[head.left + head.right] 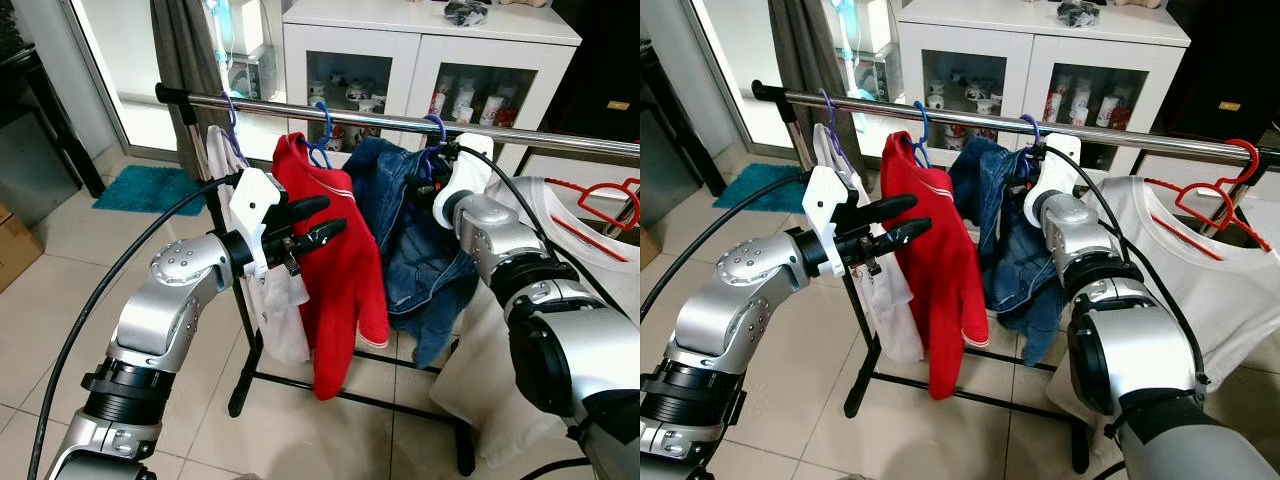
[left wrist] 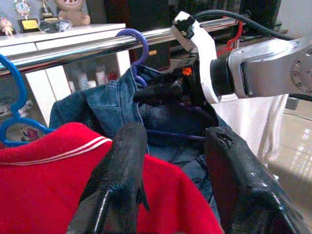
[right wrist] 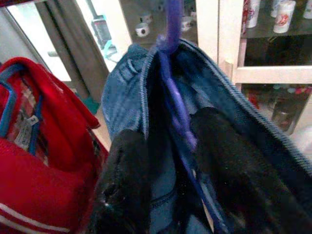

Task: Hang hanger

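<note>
Tiled floor [image 1: 60,310] w/ a teal mat [image 1: 150,188] far left; white cabinet [image 1: 420,50] w/ glass doors and mugs inside stands behind a black-framed clothes rack, its chrome rail [image 1: 360,120] running left to right across the scene. Garments on the rail, 4 counted: a white piece [image 1: 285,310] far left on a purple hook, a red top [image 1: 335,270] on a blue hanger [image 1: 322,135], a denim jacket [image 1: 405,250] on a purple hanger [image 3: 175,107], and a white tee [image 1: 1200,270] on a red hanger [image 1: 1210,205] at right. Hangers seen: 4 (2 purple, 1 blue, 1 red). Purple hanger's hook sits over the rail, jacket draped on it, between red top and white tee. Right gripper [image 3: 170,161] is pushed into the jacket's collar; fingers spread, one each side of the hanger's neck, not clamped. Left gripper [image 1: 315,222] hovers near side of the red top at shoulder height, fingers apart, holding nothing. Grey curtain [image 1: 185,50] hangs far left; black cables trail along both arms.
</note>
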Motion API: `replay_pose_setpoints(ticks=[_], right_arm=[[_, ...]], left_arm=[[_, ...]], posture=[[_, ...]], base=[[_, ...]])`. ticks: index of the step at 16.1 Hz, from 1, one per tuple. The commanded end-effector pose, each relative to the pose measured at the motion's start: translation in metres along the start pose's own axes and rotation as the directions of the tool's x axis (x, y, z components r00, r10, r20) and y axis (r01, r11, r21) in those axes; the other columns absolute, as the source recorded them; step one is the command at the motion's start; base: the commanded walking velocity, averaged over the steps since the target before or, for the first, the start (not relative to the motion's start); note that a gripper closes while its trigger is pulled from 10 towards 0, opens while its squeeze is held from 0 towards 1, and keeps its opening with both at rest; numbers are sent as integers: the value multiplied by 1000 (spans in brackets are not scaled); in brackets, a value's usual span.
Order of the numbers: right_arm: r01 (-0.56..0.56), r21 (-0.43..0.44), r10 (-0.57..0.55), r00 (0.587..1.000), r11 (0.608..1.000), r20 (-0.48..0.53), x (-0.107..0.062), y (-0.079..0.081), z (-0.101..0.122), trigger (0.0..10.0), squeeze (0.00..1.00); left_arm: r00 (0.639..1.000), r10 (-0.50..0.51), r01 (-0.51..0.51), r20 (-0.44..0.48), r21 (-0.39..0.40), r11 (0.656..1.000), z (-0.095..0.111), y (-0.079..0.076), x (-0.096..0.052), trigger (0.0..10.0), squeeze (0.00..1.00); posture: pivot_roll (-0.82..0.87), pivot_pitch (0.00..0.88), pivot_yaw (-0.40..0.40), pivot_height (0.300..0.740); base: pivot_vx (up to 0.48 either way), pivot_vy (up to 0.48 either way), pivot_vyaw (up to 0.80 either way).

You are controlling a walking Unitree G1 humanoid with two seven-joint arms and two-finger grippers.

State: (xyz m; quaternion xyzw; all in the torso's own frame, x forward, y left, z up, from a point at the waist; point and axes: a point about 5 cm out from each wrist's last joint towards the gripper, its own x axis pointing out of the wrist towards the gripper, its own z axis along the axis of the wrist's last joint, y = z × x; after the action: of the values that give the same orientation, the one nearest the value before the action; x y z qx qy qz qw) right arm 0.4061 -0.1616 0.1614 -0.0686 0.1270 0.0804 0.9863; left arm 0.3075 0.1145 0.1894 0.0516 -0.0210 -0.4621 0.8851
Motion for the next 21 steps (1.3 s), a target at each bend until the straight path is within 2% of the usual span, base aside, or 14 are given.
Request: replay_pose_setpoints(ticks=[1, 10, 17, 18, 21], right_arm=[[10, 11, -10, 1000, 1000, 13, 1, 1, 6, 0, 0], [46, 60, -46, 999, 997, -3, 2, 9, -6, 0, 0], [42, 25, -42, 999, 999, -10, 2, 10, -8, 0, 0], [42, 0, -42, 999, 999, -16, 2, 10, -9, 10000, 0], [44, -3, -44, 999, 999, -27, 1, 9, -10, 10000, 0]], left_arm=[[1000, -6, 6, -6, 26, 1000, 3, -1, 1, 10000, 0], [999, -20, 21, -50, 30, 999, 3, -3, -9, 10000, 0], [998, -17, 18, -54, 30, 999, 4, -3, -8, 10000, 0], [998, -14, 16, -53, 31, 999, 4, -3, -8, 10000, 0], [999, -9, 10, -53, 33, 999, 4, -3, -9, 10000, 0]], posture=[[-7, 0, 9, 740], [41, 0, 25, 740], [33, 0, 23, 740], [32, 0, 21, 740], [36, 0, 19, 740]], base=[[0, 0, 0], [0, 0, 0], [0, 0, 0], [0, 0, 0], [0, 0, 0]])
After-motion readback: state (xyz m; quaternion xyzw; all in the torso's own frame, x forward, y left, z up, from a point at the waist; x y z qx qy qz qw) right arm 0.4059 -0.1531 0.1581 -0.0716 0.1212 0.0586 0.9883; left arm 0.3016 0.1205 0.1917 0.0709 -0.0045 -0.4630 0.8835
